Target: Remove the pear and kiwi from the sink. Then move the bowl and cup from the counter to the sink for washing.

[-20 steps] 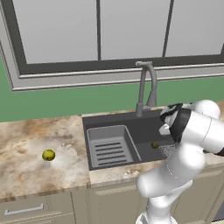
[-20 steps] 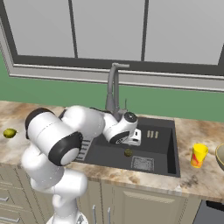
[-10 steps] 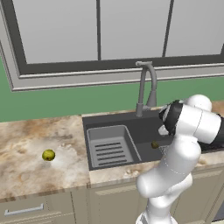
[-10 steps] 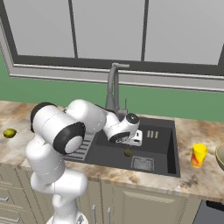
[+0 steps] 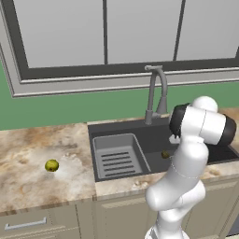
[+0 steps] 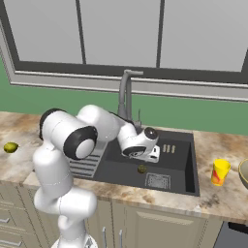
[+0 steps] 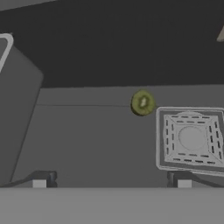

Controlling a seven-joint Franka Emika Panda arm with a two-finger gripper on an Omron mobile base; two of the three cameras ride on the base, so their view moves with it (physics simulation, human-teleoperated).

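Claw, jaws spread wide and empty, poised above the floor of the sink. Kiwi on the sink floor beyond the fingertips, just beside the square drain grate. Ribbed tray insert at the sink's left end. Pear on the bench, left of the sink. Cup and bowl near the bench's right edge.

No writing, label, brand or number can be read anywhere here; the yellow cup bears a red mark, but it spells nothing.
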